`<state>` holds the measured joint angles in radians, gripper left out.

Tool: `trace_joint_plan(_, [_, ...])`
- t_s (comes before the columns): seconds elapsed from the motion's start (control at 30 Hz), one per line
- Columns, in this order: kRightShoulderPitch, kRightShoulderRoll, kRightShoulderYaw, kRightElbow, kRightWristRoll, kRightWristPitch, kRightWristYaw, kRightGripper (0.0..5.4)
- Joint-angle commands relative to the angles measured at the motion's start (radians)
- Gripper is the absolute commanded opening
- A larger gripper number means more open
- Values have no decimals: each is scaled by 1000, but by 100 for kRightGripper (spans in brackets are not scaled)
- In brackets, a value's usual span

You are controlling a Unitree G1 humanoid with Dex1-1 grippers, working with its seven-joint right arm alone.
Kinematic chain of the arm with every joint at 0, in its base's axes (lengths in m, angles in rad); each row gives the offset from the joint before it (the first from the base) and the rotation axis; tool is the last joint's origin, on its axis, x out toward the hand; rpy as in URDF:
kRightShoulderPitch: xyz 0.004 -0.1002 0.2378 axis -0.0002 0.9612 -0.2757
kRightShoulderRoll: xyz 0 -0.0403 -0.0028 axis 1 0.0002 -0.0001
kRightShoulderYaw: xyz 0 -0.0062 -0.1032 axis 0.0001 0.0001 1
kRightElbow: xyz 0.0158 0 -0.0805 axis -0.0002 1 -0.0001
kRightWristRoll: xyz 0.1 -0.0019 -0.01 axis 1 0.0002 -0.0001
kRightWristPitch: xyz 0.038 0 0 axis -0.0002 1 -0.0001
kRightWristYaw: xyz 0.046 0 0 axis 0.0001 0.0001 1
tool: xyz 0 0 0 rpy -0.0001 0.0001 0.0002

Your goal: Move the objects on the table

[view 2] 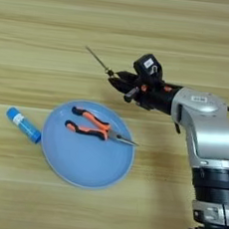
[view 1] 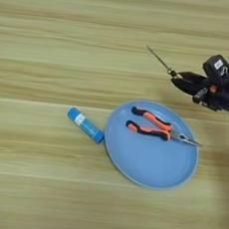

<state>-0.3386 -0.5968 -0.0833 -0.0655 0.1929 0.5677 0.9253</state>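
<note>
Pincer [view 2: 121, 82] closed on the screwdriver [view 2: 98, 61], above and right of the blue plate [view 2: 85, 171] — shaft pointing up-left. Looks like mid-carry; next move likely needs a set-down spot. Plate holds the pliers [view 2: 96, 126]. Glue stick [view 2: 23, 124] lies on the bench [view 2: 121, 17], touching plate's left rim.

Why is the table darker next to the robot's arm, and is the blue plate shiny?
Right eye view: the arm casts a soft shadow on the table beside it. Left eye view: the same dim patch lies at the right edge, by the plate, which looks matte, no bright glare. The gripper holds the screwdriver, whose thin shaft looks faint.
</note>
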Motion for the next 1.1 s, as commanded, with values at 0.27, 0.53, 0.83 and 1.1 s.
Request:
trace_joint_plan(0.27, [54, -111, -16, -213, 86, 0, 88, 88])
trace_joint_plan(0.53, [85, -129, 21, -208, 109, -6, 164, 88])
trace_joint_plan(0.83, [97, -130, 85, -150, 115, 0, 223, 88])
trace_joint_plan(1.1, [127, -141, 133, -134, 99, -17, 256, 88])
